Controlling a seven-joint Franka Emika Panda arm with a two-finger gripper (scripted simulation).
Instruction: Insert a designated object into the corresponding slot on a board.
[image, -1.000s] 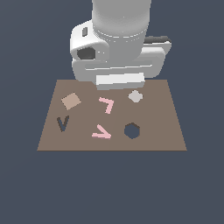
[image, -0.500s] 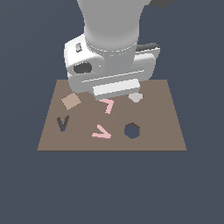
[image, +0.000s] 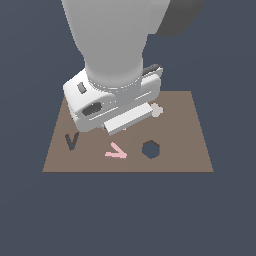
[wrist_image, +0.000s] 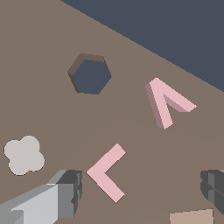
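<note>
Dark blue-grey ground under a brown board (image: 190, 130), with the white arm low over it.

The tool (wrist_image: 140, 192) hangs wide open, fingers (wrist_image: 65, 192) astride the pink L-shaped piece (wrist_image: 106, 173). The pale-pink V-shaped piece (image: 116, 151) lies flat between the V-shaped slot (image: 72, 141) and the hexagonal hole (image: 150, 149), apart from both.

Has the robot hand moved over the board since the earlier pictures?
Yes. In the exterior view the hand has come forward over the brown board, now covering the L-shaped piece, closer to the pink V piece.
</note>
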